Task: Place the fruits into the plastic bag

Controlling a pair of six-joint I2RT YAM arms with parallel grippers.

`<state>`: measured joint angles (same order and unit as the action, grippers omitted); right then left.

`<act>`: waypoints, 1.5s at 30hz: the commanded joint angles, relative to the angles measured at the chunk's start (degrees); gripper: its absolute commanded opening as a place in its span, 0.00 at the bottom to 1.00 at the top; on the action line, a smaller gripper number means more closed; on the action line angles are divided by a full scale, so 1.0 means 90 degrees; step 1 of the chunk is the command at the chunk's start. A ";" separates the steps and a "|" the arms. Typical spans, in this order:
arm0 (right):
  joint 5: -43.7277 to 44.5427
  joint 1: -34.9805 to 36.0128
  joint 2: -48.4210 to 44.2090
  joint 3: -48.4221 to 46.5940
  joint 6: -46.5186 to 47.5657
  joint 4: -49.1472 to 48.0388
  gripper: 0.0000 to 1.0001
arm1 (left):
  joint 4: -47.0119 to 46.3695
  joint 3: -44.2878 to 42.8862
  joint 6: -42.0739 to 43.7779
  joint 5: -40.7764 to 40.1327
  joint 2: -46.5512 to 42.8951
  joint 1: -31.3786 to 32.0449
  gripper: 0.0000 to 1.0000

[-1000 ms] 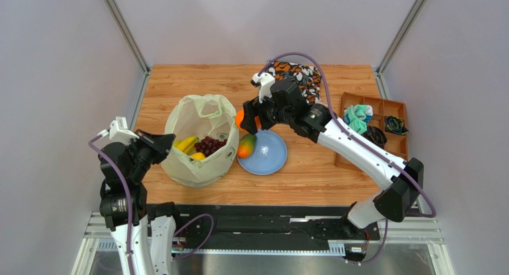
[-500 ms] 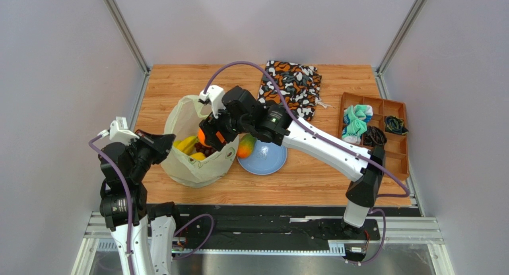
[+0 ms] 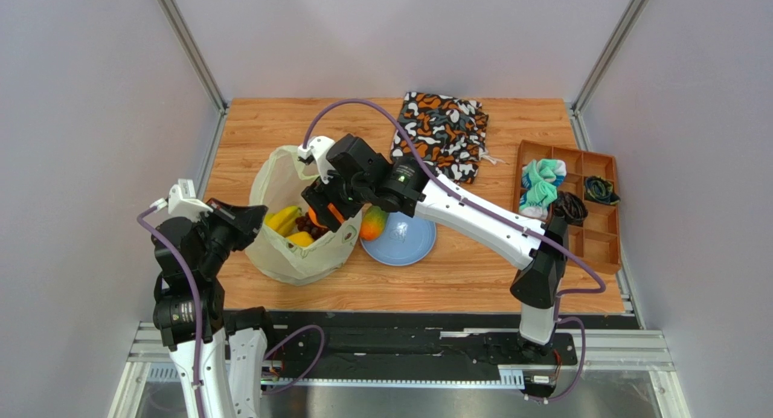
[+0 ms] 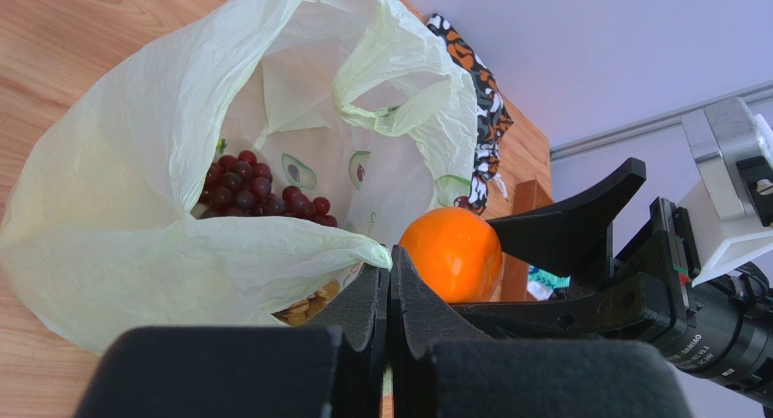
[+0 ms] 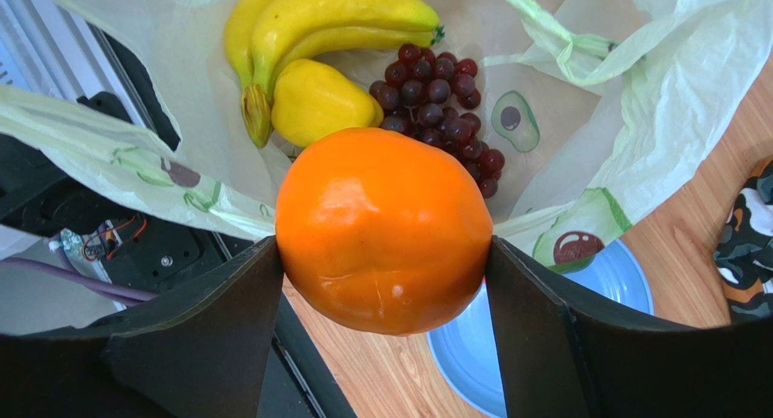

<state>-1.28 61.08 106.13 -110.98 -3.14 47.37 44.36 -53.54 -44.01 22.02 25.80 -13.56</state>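
Observation:
The pale yellow-green plastic bag (image 3: 299, 246) stands open left of centre; it also shows in the left wrist view (image 4: 163, 164) and the right wrist view (image 5: 671, 101). Inside lie yellow bananas (image 5: 327, 24), a small yellow fruit (image 5: 318, 105) and dark purple grapes (image 5: 440, 96). My right gripper (image 5: 386, 273) is shut on the orange (image 5: 386, 228) and holds it above the bag's mouth, over its near right rim. My left gripper (image 4: 390, 264) is shut on the bag's left rim and holds it open. The red-green mango (image 3: 373, 222) lies on the blue plate (image 3: 408, 241).
An orange-black-white patterned cloth bag (image 3: 442, 128) lies at the back. A brown compartment tray (image 3: 581, 210) with cloth items stands at the right. The plate sits right beside the plastic bag.
My right gripper has carried the orange leftward from beside the plate to over the bag's mouth. The left gripper has kept still, holding the rim.

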 commanded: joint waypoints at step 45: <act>0.0230 0.0040 0.0933 -0.1400 0.0261 0.0693 0.91 | -0.0026 0.0011 0.0007 0.0063 -0.0093 0.0013 0.00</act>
<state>1.41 61.10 117.27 -123.07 -1.61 56.03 44.40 -53.49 -44.03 22.00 25.54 -13.56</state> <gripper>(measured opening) 0.908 0.011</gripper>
